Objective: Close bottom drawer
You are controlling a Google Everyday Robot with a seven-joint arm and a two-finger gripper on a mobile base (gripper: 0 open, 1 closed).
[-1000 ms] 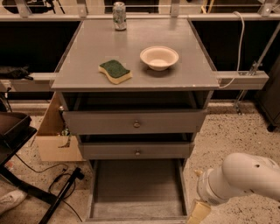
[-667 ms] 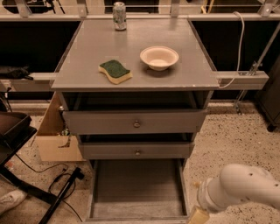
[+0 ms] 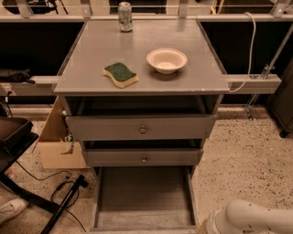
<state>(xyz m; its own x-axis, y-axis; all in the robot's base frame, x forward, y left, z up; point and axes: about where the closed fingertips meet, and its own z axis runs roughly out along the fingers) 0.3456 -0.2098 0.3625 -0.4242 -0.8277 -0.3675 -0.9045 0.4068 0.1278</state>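
Note:
The bottom drawer [image 3: 144, 196] of the grey cabinet is pulled far out towards me. Its long shallow tray is empty, and its front panel and knob are cut off by the lower edge of the view. The two drawers above it, top [image 3: 142, 127] and middle [image 3: 143, 157], each show a small round knob. My white arm [image 3: 247, 219] shows at the lower right corner, right of the open drawer. The gripper itself is below the frame and out of view.
On the cabinet top [image 3: 91, 59] lie a green and yellow sponge [image 3: 120, 74], a cream bowl [image 3: 166, 60] and a can [image 3: 124, 10] at the back. A cardboard box [image 3: 57, 144] stands at the left, with cables and a stand leg [image 3: 64, 208] on the speckled floor.
My arm has sunk lower and further into the lower right corner; the yellowish gripper tip seen earlier has dropped out of view. The drawer has not moved.

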